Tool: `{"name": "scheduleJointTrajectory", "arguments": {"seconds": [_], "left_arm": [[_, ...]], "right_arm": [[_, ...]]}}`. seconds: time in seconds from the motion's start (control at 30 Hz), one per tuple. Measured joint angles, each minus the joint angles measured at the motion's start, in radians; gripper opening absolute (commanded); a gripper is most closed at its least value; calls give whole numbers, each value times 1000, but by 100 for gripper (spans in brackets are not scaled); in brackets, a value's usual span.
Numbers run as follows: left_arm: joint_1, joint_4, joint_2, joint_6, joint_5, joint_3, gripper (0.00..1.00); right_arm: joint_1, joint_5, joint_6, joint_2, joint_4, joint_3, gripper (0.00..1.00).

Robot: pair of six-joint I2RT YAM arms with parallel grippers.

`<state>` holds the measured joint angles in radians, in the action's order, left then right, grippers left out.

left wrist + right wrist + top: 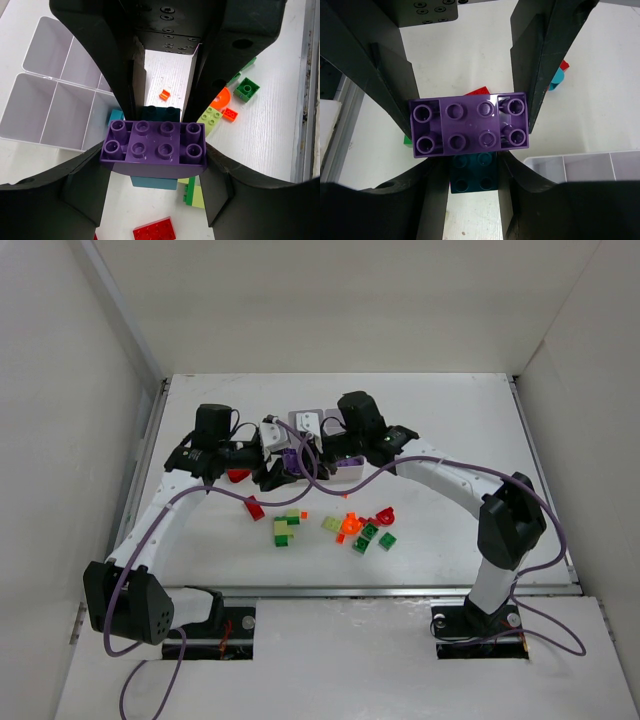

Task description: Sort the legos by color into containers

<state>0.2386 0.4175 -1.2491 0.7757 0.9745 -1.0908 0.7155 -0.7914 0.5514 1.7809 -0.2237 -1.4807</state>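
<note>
Grips on purple brick [152, 142]: left end effector [157, 159]; on teal brick: right end effector [470, 131]

Stack: upper brick [152, 142] on lower brick [472, 172], just beside box [50, 107].
Spread: loose bricks [350, 525] on table [450, 410], before box, toward arm bases.

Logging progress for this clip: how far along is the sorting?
Done: purple bricks lie in a box compartment. In hand: the left gripper and right gripper both clamp one purple-teal stack, seemingly to split it. Remaining: that stack and the loose legos on the table.
</note>
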Motion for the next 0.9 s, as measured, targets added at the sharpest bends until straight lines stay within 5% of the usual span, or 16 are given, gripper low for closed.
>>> {"name": "scheduleJointTrajectory", "arguments": {"seconds": [0.9], "left_arm": [[-4, -73, 11, -127, -34, 17, 0]], "right_arm": [[-63, 224, -10, 30, -76, 84, 0]]}}
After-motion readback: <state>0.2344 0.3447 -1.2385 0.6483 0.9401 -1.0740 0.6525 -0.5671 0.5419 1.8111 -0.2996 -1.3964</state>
